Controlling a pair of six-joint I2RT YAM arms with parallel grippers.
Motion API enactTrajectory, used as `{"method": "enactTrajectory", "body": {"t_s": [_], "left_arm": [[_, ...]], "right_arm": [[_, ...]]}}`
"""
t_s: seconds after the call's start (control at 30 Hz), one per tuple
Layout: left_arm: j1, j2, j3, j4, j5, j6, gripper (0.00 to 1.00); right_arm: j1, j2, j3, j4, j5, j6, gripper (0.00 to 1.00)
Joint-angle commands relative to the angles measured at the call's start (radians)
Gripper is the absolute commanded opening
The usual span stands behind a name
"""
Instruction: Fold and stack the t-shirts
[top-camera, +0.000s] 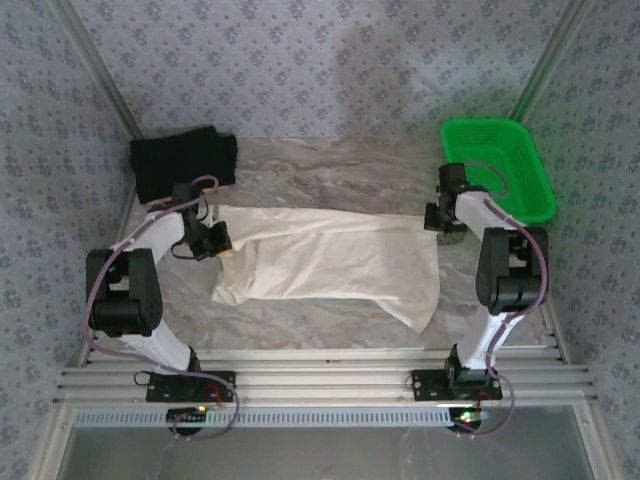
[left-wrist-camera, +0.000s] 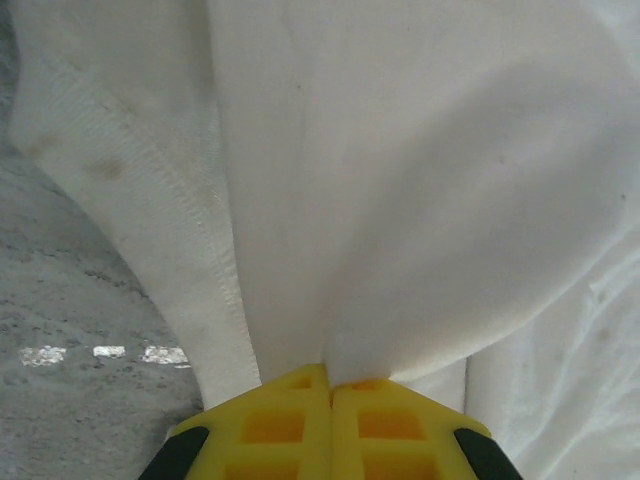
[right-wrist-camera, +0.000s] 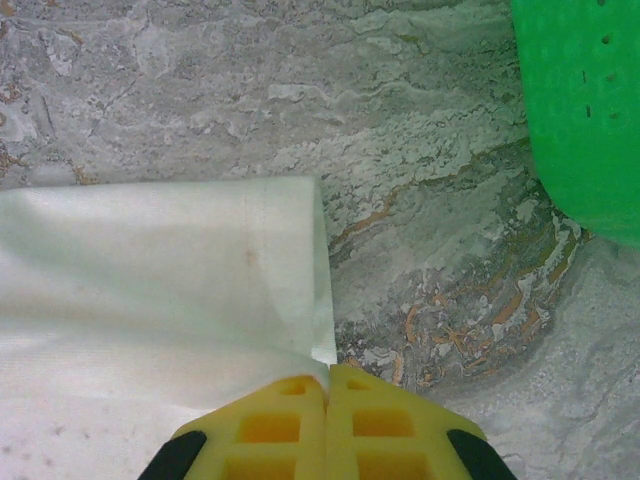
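The cream-white shirt (top-camera: 330, 265) lies spread across the middle of the marbled surface (top-camera: 330, 165), partly folded over itself. The left hand (left-wrist-camera: 330, 378) is clamped on a gathered bunch of its cloth at the left end, and the right hand (right-wrist-camera: 328, 378) pinches its right corner, near the green basket (right-wrist-camera: 585, 110). The black shirt (top-camera: 185, 162) sits folded at the far left corner of the surface — close to the cream-white one

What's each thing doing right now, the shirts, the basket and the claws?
white shirt: half folded, lying flat, pinched at both ends.
black shirt: lying folded, far left, untouched.
basket: upright, far right.
left gripper: shut on white shirt.
right gripper: shut on white shirt.
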Motion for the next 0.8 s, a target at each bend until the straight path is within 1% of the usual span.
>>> {"method": "enactTrajectory", "body": {"t_s": [0.0,0.1,0.23,0.43,0.6,0.77], "left_arm": [[-0.008,0.002,0.037,-0.034,0.039,-0.015,0.00],[-0.008,0.013,0.024,-0.045,0.034,-0.014,0.00],[-0.009,-0.007,0.009,-0.039,0.060,-0.034,0.00],[-0.009,-0.023,-0.005,-0.047,0.051,-0.030,0.00],[-0.002,-0.005,-0.012,-0.078,0.002,-0.003,0.00],[-0.002,0.029,-0.034,-0.037,-0.010,-0.007,0.00]], "right_arm": [[0.003,0.007,-0.005,0.000,0.025,-0.009,0.00],[0.003,0.016,-0.002,-0.001,0.026,-0.011,0.00],[0.002,0.017,-0.005,0.000,0.029,-0.010,0.00],[0.003,0.027,-0.003,0.004,0.027,-0.009,0.00],[0.002,0.035,-0.004,0.006,0.028,-0.009,0.00],[0.002,0.046,-0.007,0.005,0.029,-0.012,0.00]]}}
